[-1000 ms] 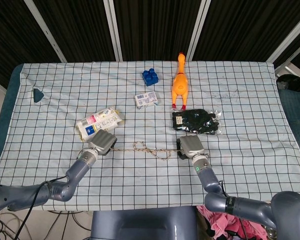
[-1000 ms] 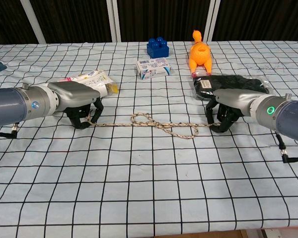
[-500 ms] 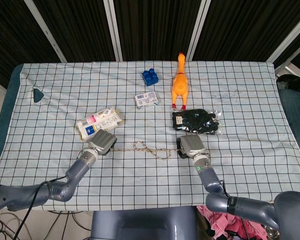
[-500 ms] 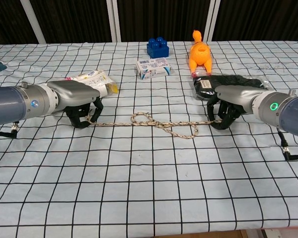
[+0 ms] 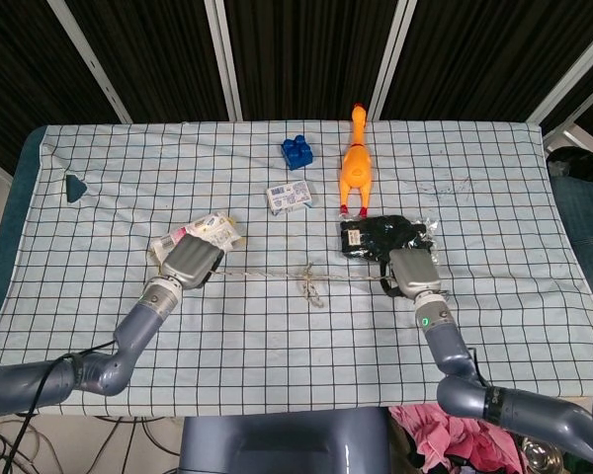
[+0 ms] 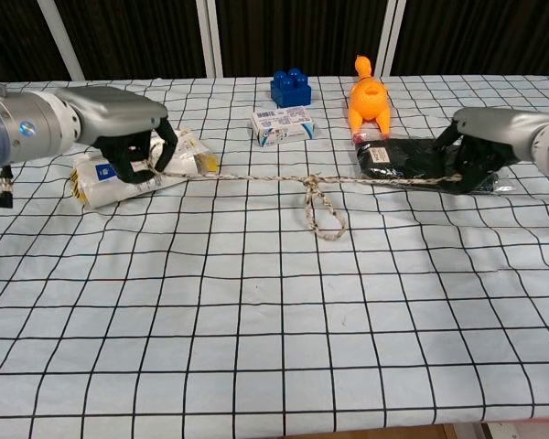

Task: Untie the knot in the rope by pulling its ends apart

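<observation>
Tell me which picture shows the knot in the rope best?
The chest view does: the knot is large there, and you can see the loop hanging below the stretched rope. In the head view the knot is only a small tangle, with its loop hard to make out.

rope (image 6: 293, 179) taut btwn left hand (image 6: 133, 151) & right hand (image 6: 480, 151), knot mid-span, loop hanging below

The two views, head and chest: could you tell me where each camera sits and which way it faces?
Head view: high above the near edge, looking steeply down on the table; both forearms, left hand and right hand show.
Chest view: above the near edge, looking down at a slant across the table; left hand and right hand enter from the sides.
Shared: rope stretched between the hands, blue block.
</observation>
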Tool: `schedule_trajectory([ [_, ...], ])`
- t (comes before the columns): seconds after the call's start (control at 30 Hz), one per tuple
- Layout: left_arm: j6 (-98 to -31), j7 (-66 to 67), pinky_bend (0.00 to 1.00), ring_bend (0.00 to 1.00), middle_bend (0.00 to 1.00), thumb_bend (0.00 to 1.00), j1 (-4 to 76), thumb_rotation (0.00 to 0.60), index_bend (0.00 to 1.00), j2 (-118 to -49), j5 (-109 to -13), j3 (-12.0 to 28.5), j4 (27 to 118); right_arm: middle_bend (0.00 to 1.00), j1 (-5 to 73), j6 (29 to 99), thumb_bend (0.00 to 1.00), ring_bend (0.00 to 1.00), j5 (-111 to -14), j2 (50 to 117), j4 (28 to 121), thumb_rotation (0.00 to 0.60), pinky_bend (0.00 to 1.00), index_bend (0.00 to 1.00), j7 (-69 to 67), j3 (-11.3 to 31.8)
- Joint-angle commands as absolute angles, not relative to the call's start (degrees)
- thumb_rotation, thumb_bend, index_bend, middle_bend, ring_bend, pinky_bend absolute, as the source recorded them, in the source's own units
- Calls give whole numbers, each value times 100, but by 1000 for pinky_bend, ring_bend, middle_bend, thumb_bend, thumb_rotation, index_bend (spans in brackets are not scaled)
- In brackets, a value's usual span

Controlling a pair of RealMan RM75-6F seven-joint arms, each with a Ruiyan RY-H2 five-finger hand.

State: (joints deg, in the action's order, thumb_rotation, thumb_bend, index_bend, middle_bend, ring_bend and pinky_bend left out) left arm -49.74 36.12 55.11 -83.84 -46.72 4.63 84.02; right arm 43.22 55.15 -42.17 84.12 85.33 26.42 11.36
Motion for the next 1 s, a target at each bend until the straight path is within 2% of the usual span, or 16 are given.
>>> schedule_trajectory([
  [0.03,-5193,3624,1000,1000,973,477,5459,600,604,-7905,-4617,599,8811,887,4172,5582,390,1000,-4206,8057,8713,600,1000,587,2512,1171],
  [0.27,-5333,3415,1000,1000,973,477,5297,600,602,-7087,-4515,734,9270,887,3968,5578,390,1000,-4187,7441,8882,600,1000,587,2346,1164],
  [0.5,-5288,3212,1000,1000,973,477,5065,600,601,-6457,-4542,615,9502,887,3736,5409,390,1000,-4253,7024,8827,600,1000,587,2042,1056],
  [1.0,-5117,2299,1000,1000,973,477,4528,600,601,-6558,-5286,298,9051,887,3340,5240,390,1000,-4640,6835,8503,600,1000,587,1470,811],
])
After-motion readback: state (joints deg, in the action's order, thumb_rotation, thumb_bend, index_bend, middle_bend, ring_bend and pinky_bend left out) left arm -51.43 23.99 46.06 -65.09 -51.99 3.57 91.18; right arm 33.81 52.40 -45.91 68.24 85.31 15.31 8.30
